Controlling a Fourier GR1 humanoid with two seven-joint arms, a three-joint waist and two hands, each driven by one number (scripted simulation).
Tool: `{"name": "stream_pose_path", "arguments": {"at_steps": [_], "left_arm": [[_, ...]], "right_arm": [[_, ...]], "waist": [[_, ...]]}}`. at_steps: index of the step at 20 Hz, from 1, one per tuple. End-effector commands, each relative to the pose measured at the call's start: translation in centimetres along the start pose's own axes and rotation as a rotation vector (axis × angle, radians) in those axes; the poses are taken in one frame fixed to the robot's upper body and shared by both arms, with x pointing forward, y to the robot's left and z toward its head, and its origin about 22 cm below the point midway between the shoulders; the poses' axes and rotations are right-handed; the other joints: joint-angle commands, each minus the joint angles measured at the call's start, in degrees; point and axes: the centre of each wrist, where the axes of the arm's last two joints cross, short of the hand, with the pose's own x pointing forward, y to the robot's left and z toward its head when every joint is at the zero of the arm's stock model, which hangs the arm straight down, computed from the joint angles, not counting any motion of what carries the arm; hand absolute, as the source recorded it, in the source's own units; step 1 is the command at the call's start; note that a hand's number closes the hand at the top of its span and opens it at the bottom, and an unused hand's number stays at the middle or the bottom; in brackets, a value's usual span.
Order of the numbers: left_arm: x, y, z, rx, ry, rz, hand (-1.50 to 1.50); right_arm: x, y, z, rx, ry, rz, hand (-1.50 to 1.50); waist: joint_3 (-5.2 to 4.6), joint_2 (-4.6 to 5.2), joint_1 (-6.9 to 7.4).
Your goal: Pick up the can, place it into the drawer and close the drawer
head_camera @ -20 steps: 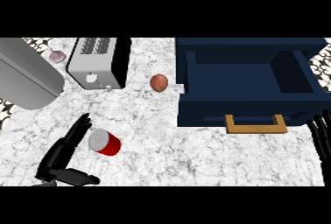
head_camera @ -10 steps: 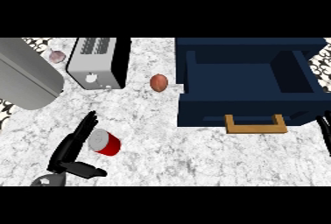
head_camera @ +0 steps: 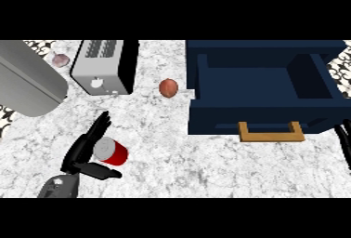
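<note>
Head view, looking steeply down on the marbled counter (head_camera: 205, 162). At lower left of the frame you see the left hand (head_camera: 81, 153), released, its straight fingers (head_camera: 96, 130) running up the can's left side and its thumb (head_camera: 101, 172) just below the can; whether they touch the can you cannot tell. The red can (head_camera: 112, 151) with a silver top stands upright on the counter between fingers and thumb; no label or writing can be read on it. At the right edge, only thin dark fingers of the right hand (head_camera: 343, 142) show, straight. The dark blue drawer (head_camera: 264, 83) stands open at upper right, its wooden handle (head_camera: 270, 132) toward you. A brown egg-shaped object (head_camera: 168, 87) lies just left of the drawer. A toaster (head_camera: 104, 66) sits at upper left, with no legible brand, beside a grey cylinder (head_camera: 27, 83) and a small pinkish item (head_camera: 60, 59).
</note>
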Motion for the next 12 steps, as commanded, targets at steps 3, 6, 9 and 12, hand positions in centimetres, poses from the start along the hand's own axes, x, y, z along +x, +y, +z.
{"name": "stream_pose_path", "arguments": {"at_steps": [3,6,9,12], "left_arm": [[-0.7,-1.7,-0.9,-0.017,0.015,0.016,-1.5],[0.6,-1.8,-0.1,-0.021,0.002,0.005,-1.5],[-1.9,-4.2,-0.5,-0.05,-0.012,0.01,-1.5],[-0.9,-2.4,-2.8,-0.053,-0.023,0.015,-1.5]], "right_arm": [[-0.9,-1.9,2.2,-0.008,-0.01,-0.015,-1.5],[0.0,-0.9,0.6,-0.003,0.002,-0.01,-1.5],[-0.7,1.0,-1.6,0.008,-0.011,0.004,-1.5],[0.4,1.1,0.5,-0.013,0.005,-0.028,-1.5]], "waist": [[-0.01,0.0,-0.21],[0.0,-0.03,0.11],[-0.02,0.07,0.11],[-0.03,0.07,-0.23]]}}
